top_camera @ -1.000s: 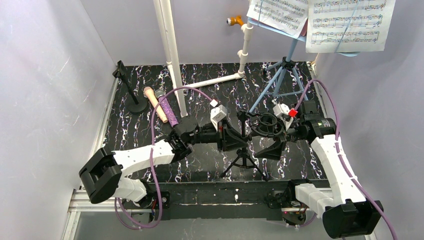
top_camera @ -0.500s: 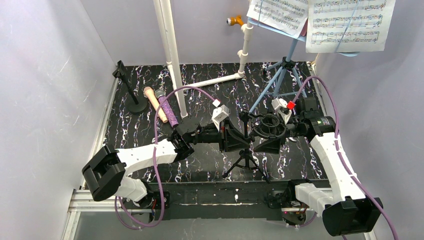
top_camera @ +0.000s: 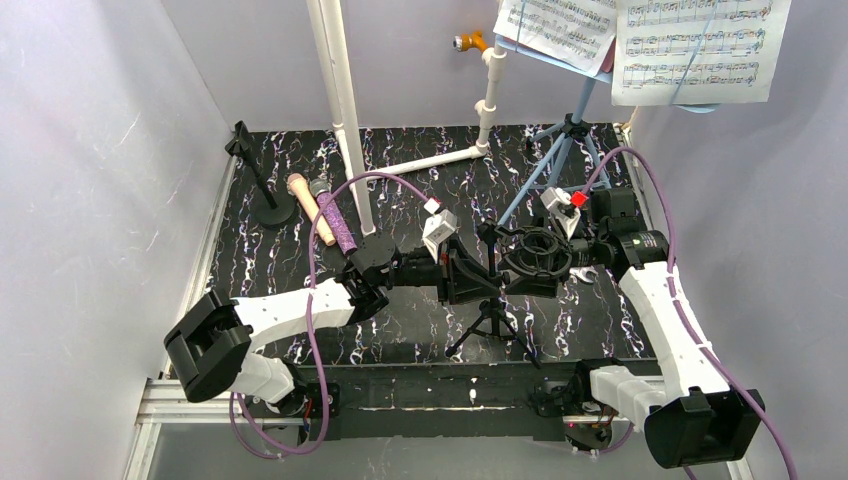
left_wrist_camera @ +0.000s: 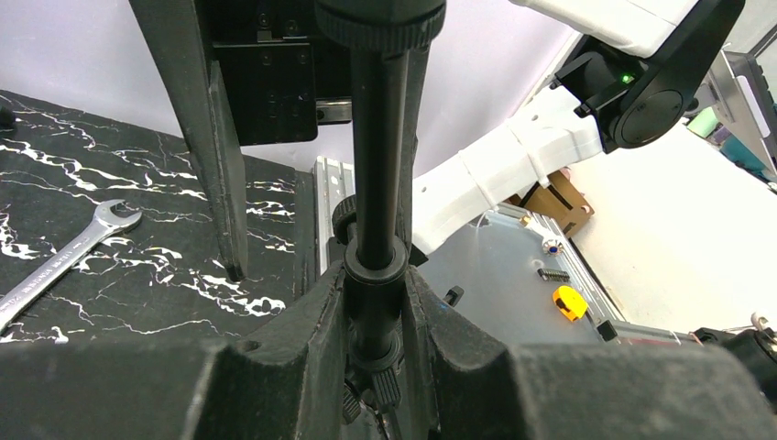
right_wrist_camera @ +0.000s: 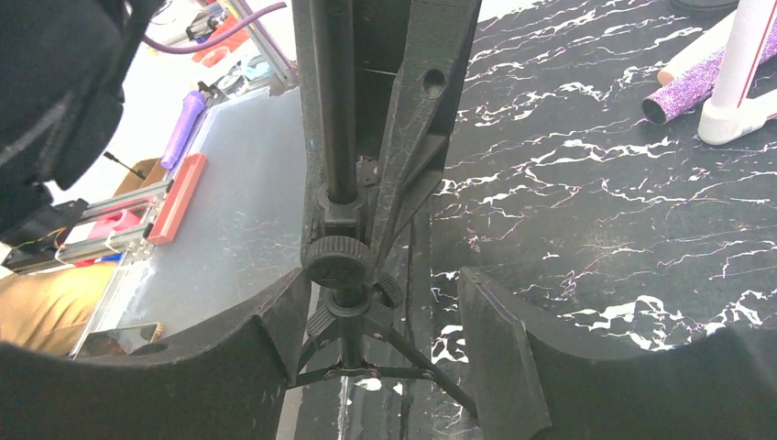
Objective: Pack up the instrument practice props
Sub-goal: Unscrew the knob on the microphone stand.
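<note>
The black marbled tabletop (top_camera: 400, 180) carries everything. Past the right end effector (right_wrist_camera: 383, 280), toward the back wall, the light-blue music rack (top_camera: 582, 100) stands on its legs with sheet-music pages (top_camera: 695, 50) on it. Behind the left end effector (left_wrist_camera: 376, 316) rise the white pipes (top_camera: 340, 100). Between the two end effectors the black tripod (left_wrist_camera: 378, 165) stands upright. The left one pinches its pole just above the legs; the right one is spread, its fingers either side of the same pole by the knob. Far off the left end effector's outer side stands the round-base holder (top_camera: 270, 210). Nearer lie the purple glitter microphone (top_camera: 338, 222) and the peach microphone (top_camera: 311, 213), side by side. A silver wrench (left_wrist_camera: 64, 261) lies flat beside the right end effector.
</note>
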